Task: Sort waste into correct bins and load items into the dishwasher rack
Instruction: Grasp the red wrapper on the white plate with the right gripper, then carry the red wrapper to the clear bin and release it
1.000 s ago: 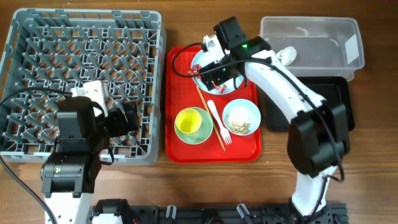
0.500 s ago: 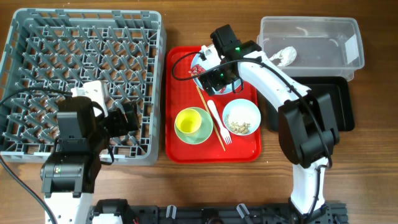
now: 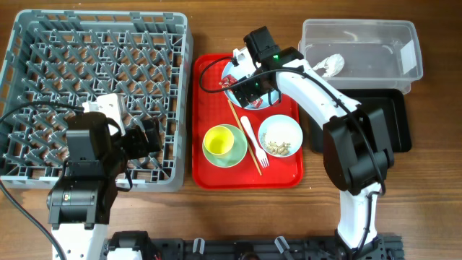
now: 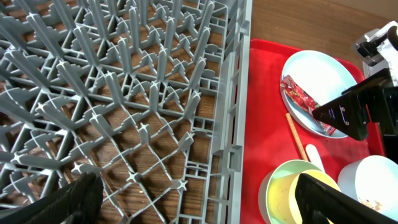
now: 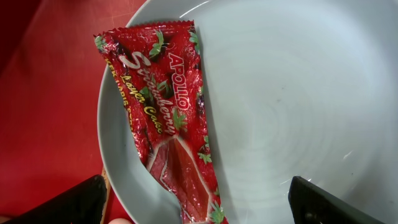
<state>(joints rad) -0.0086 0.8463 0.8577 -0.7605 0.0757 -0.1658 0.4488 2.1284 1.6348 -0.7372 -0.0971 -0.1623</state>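
The red snack wrapper (image 5: pixel 161 118) lies on the left part of the pale blue-white plate (image 5: pixel 280 106) at the back of the red tray (image 3: pixel 209 173). My right gripper (image 5: pixel 205 208) is open, low over the plate, one finger on each side of the wrapper's near end; overhead it (image 3: pixel 245 87) covers most of the plate (image 3: pixel 228 71). My left gripper (image 4: pixel 199 205) is open and empty over the right front edge of the grey rack (image 3: pixel 94 72). The left wrist view also shows the wrapper (image 4: pixel 308 104) and the plate (image 4: pixel 317 74).
A crumpled tissue (image 3: pixel 330 65) lies in the clear tub (image 3: pixel 359 24); the black tray (image 3: pixel 401 123) sits in front of it. On the red tray are a yellow cup (image 3: pixel 216 141) inside a green bowl (image 3: pixel 234 155), a white fork (image 3: pixel 254 141), a wooden stick (image 3: pixel 244 137) and a white bowl of crumbs (image 3: pixel 280 136).
My right arm has swung a little left and settled lower over the plate and wrapper. The left arm has not moved.
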